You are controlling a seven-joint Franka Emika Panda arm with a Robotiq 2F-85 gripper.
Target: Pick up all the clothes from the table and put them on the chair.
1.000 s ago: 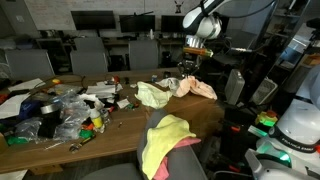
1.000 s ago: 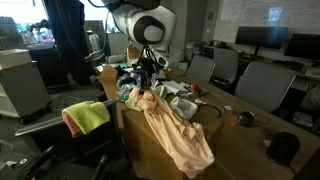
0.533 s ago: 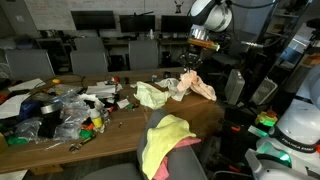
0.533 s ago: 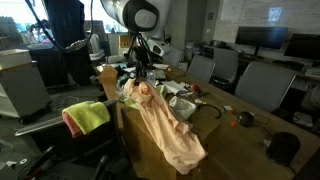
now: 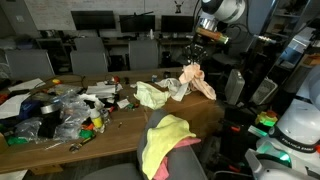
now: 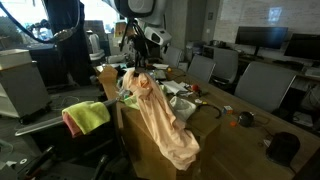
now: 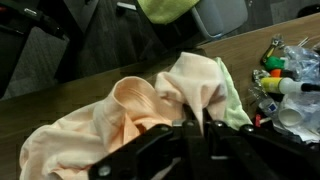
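End effector (image 5: 197,64) is clamped together on peach garment (image 5: 197,84), which is held raised over worktop (image 5: 115,130) edge, fabric trailing down. Pale yellow-green garment (image 5: 150,95) is seen on worktop at its 9 o'clock.

Wrist view: you can make out the gripper (image 7: 196,130) fingers. They're dark, blurred, cut by the btm edge and sunk in the peach-orange fabric garment (image 7: 120,115). In an exterior view that garment (image 6: 160,120) hides the brown wooden table's (image 6: 255,140) near corner. The grey upholstered chair (image 5: 190,158) is cut at frame btm, mostly under pink and yellow-green garments (image 5: 165,135). Small colourful clutter (image 5: 75,115) at the table's other end is too small to ID.
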